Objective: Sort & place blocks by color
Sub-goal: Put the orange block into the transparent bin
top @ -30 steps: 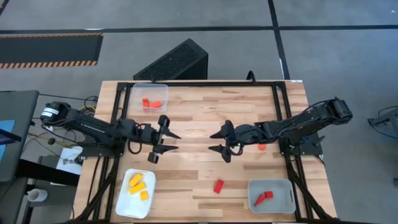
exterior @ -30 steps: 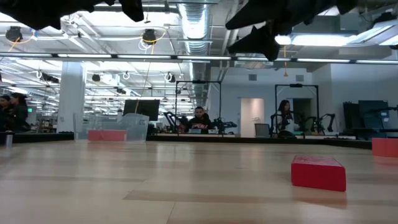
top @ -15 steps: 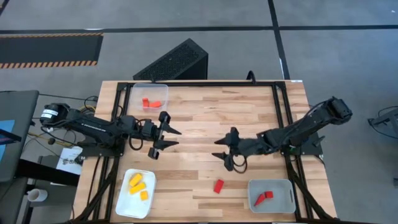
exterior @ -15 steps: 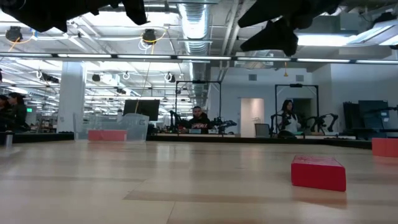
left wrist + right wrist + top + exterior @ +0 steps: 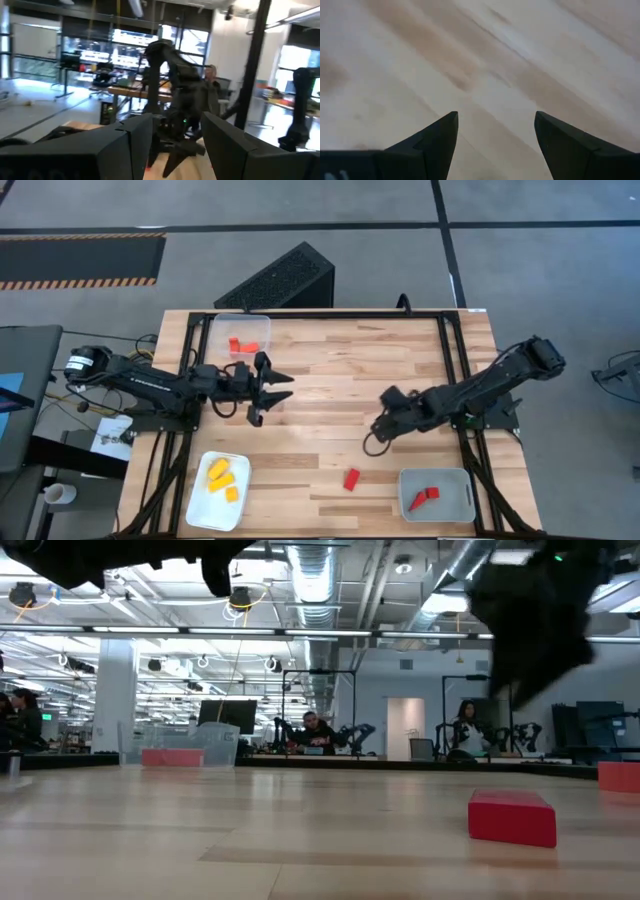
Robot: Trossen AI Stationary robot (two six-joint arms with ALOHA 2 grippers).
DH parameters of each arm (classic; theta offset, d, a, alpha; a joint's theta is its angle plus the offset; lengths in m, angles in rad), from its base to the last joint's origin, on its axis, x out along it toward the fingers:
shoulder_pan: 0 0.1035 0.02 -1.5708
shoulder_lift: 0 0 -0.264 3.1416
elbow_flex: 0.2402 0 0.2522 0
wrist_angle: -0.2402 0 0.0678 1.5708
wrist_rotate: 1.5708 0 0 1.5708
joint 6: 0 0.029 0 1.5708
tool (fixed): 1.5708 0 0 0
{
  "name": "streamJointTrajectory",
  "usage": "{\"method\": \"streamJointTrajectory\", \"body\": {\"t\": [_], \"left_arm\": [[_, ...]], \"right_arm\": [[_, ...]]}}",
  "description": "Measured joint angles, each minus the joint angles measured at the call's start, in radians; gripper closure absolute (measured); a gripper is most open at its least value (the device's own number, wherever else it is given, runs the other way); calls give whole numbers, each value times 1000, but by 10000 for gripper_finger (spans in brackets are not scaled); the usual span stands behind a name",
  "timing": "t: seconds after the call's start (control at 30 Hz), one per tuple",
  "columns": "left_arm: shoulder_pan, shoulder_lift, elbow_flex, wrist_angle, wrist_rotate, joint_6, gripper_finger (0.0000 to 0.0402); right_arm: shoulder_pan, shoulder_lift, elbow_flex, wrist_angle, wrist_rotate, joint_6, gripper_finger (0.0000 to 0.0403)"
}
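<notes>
One red block (image 5: 351, 479) lies flat on the wood near the table's near edge; it also shows in the low view as the red block (image 5: 512, 817). My right gripper (image 5: 376, 434) hangs open above bare wood, pointing down, a little to the far right of that block; its wrist view shows the open right gripper (image 5: 495, 120) with only tabletop between the fingers. My left gripper (image 5: 285, 386) is open, held level over the table's left middle and pointing toward the right arm. Another reddish block (image 5: 620, 776) sits at the low view's right edge.
A clear tray (image 5: 222, 326) at the far left corner holds orange-red blocks (image 5: 241, 344). A white tray (image 5: 200, 510) at the near left holds yellow blocks (image 5: 222, 476). A grey tray (image 5: 455, 476) at the near right holds red blocks (image 5: 424, 499). People sit in the room beyond.
My right gripper has moved toward the table's near and right edges and tipped from level to pointing down at the wood. My left gripper has shifted toward the far edge, staying level. The red block on the table has not moved.
</notes>
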Motion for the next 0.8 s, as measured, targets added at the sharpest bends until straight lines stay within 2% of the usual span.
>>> {"method": "streamJointTrajectory", "body": {"t": [0.1,0.23,0.43,0.6,0.8], "left_arm": [[0,0,0,-16,-32,-3,244],[0,0,0,-28,-35,-11,244],[0,0,0,-41,-36,-10,244],[-1,0,0,-43,-36,-10,244],[-1,0,0,-74,-36,-34,244]], "right_arm": [[0,-6,0,-186,-13,174,117],[6,-6,-1,-371,-41,297,117],[-13,-6,-5,-503,-155,400,117],[-57,-6,-92,-476,-210,408,117],[-100,-15,-236,-277,-220,404,117]]}}
